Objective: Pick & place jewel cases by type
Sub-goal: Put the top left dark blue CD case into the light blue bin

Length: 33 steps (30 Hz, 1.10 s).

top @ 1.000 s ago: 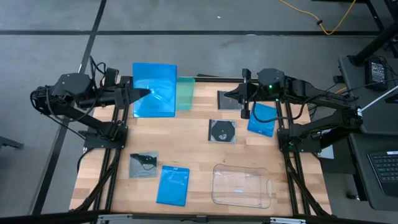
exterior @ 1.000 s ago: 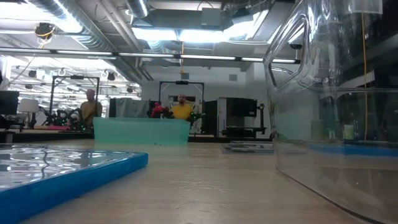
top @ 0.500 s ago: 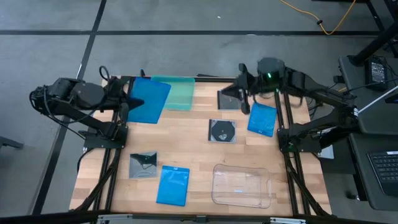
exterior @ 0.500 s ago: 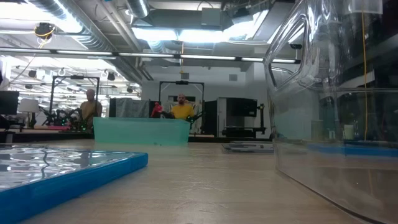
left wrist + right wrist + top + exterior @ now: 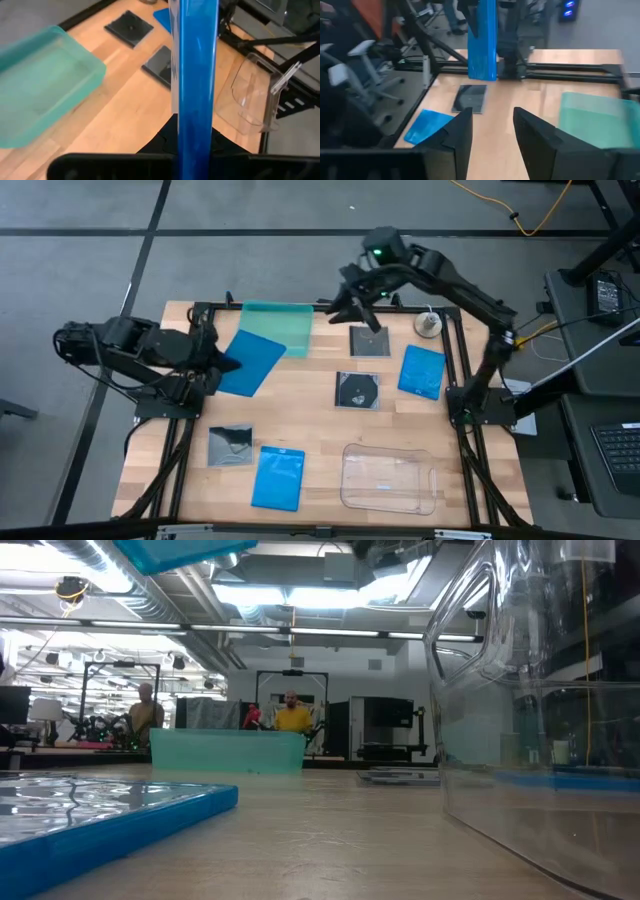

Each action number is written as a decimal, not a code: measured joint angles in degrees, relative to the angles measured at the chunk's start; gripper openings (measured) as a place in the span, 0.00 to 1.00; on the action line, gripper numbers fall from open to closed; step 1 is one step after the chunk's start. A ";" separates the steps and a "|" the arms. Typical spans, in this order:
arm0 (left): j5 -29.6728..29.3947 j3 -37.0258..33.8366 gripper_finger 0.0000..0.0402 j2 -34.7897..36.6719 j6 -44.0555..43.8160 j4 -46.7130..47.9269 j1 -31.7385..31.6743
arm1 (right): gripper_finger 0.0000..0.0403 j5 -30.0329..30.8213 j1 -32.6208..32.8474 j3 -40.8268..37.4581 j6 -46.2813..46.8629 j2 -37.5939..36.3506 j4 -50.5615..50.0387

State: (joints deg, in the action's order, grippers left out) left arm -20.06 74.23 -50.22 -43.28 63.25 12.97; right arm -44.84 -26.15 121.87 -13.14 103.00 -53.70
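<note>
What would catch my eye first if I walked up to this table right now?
Probably the bright blue case that the left gripper holds above the table's left side, next to the teal tray at the far edge. Then the right gripper, fingers apart and empty, raised over the far edge near a dark square case.

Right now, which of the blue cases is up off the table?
The big blue case by the teal tray: the left arm's fingers are shut on it, holding it in the air. The other two blue cases lie flat on the table.
</note>
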 joint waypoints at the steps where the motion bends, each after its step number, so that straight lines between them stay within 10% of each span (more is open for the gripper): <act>1: 0.34 -0.65 0.02 -0.24 0.08 -0.45 0.00 | 0.36 -0.74 0.04 1.48 -0.08 1.76 -0.26; 33: 23.90 -2.77 0.02 -13.46 17.74 -16.11 -19.82 | 0.36 -9.52 6.54 8.10 2.25 17.58 7.46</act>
State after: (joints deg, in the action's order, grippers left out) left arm 3.85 71.46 -63.69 -25.54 47.14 -6.85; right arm -54.36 -19.62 129.97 -10.90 120.57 -46.23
